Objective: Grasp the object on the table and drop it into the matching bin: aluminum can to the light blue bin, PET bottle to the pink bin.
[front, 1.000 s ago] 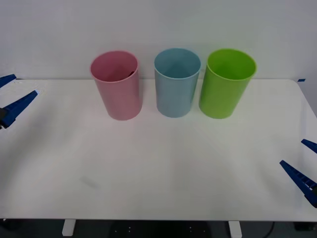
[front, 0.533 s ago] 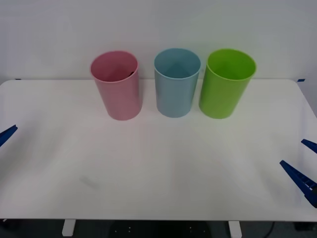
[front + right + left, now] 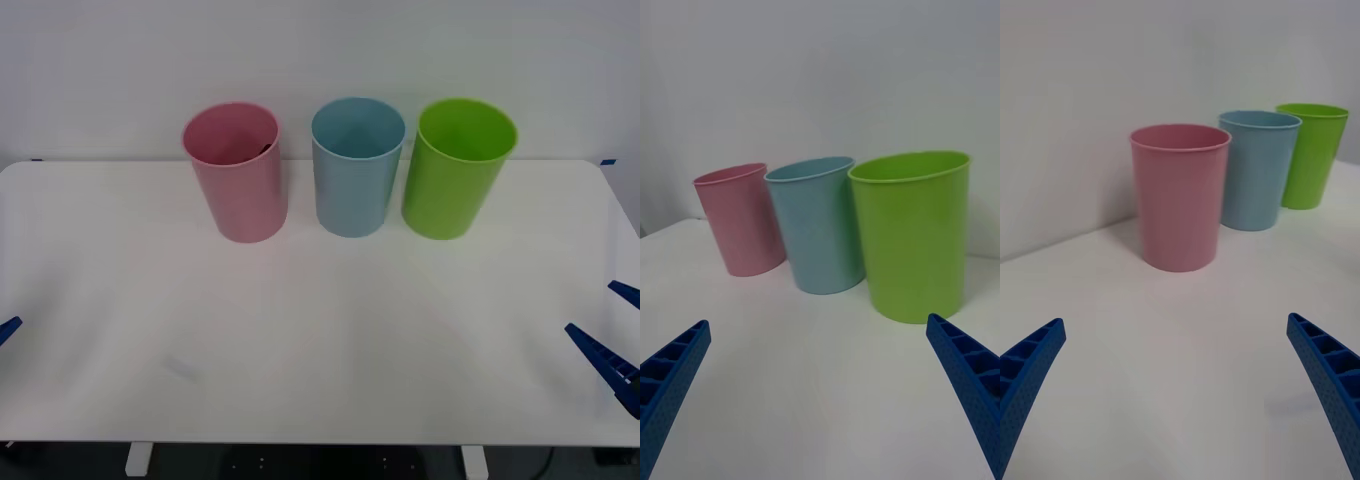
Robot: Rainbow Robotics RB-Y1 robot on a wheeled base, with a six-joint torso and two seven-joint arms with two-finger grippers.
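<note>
The pink bin [image 3: 238, 175] stands at the back of the white table [image 3: 320, 340], with the light blue bin [image 3: 355, 170] right beside it. The PET bottle is hidden; just a small dark sliver [image 3: 267, 150] shows inside the pink bin's rim. My left gripper [image 3: 6, 329] sits at the table's left edge, open and holding nothing, its fingers [image 3: 1030, 360] spread wide and facing the pink bin [image 3: 1180, 195]. My right gripper [image 3: 590, 308] hovers open at the right edge, its fingers [image 3: 966, 367] well short of the bins.
A lime green bin [image 3: 460, 165] stands to the right of the light blue bin [image 3: 820, 225], the three in a close row near the back wall. A faint scuff [image 3: 180, 367] marks the tabletop at the front left.
My left gripper has drawn back from the back-left of the table toward the near left edge, leaving one fingertip in the front view. The right gripper and the bins have not moved.
</note>
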